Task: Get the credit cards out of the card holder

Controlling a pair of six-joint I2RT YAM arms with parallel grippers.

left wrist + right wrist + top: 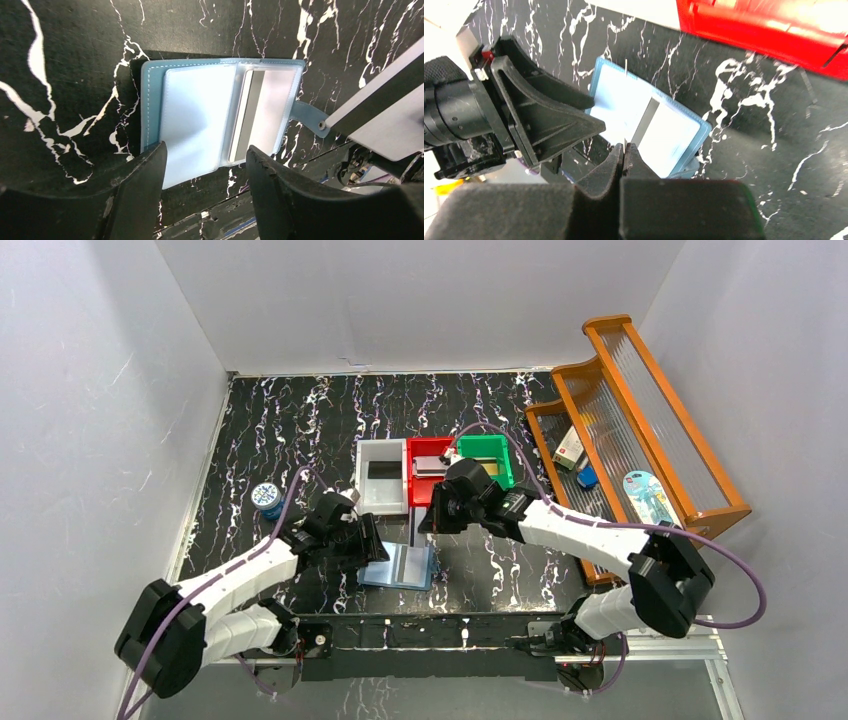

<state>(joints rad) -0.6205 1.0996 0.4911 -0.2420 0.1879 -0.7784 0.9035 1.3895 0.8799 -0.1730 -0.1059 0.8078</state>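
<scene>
One credit card (395, 125) is pinched in the closed right gripper (625, 147); nothing is held by the half-open left gripper (205, 147). Next, it must be set down.

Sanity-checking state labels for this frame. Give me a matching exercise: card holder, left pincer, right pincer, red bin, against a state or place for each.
1 card holder
2 left pincer
3 right pincer
4 red bin

A shut on a credit card
B between the white bin and the green bin
C lying open on the table
D open, above the card holder

Pairs: 1-C, 2-D, 3-A, 4-B
</scene>
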